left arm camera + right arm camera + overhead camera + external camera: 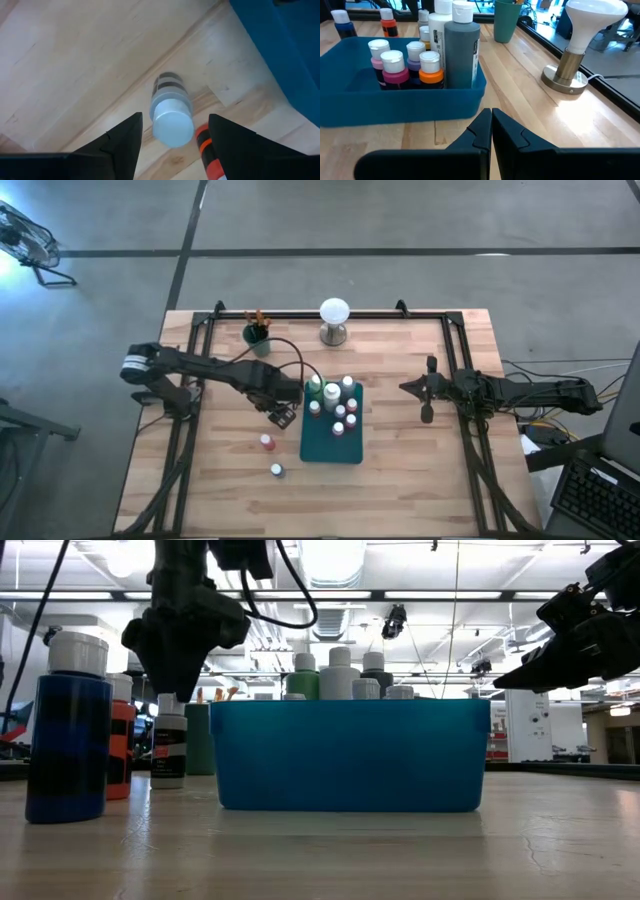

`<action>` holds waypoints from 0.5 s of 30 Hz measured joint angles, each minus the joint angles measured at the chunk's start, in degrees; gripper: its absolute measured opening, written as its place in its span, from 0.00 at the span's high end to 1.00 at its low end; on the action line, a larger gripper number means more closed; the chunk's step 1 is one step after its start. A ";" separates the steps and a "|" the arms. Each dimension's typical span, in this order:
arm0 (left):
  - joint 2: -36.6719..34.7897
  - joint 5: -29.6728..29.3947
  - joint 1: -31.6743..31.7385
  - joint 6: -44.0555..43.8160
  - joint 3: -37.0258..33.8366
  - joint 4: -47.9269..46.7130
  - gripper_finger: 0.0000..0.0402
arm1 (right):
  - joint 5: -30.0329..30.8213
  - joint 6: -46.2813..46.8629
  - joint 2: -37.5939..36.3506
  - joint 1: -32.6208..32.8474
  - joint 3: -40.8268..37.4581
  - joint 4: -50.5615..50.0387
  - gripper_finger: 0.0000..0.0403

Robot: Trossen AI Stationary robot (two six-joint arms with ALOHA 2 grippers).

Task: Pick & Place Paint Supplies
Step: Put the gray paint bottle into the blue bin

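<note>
Jaws of the left gripper (172,145) stand wide apart over a small bottle (171,111) on the tabletop (420,470), just left of the teal tray (345,448); they hang to either side of its white cap without touching it. Jaws of the right gripper (491,131) are pressed together and hold nothing, waiting well to the right of the tray.

From the left wrist view, only the cap and a grey-banded shoulder of that bottle show; its body colour is hard to make out. Beside it, an orange bottle (207,155) is mostly cut off behind a dark finger. From table height, the tray's wall hides the lower halves of the bottles inside, so only caps and shoulders rise above the rim.

Inside the tray stand several white-capped bottles: pink, purple and orange small ones, plus a tall grey bottle (461,50). A blue bottle (68,730) stands outside, nearest the low camera. A green cup (258,337) with brushes sits at the far edge.
</note>
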 joint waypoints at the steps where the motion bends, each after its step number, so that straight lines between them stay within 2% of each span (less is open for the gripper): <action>1: 0.16 -0.03 0.02 -0.01 0.00 -0.02 0.42 | 0.00 0.42 0.00 0.02 0.00 0.01 0.98; 15: 1.43 -1.35 0.04 0.01 -0.61 1.21 0.42 | 0.01 0.07 0.00 0.01 0.00 0.01 0.98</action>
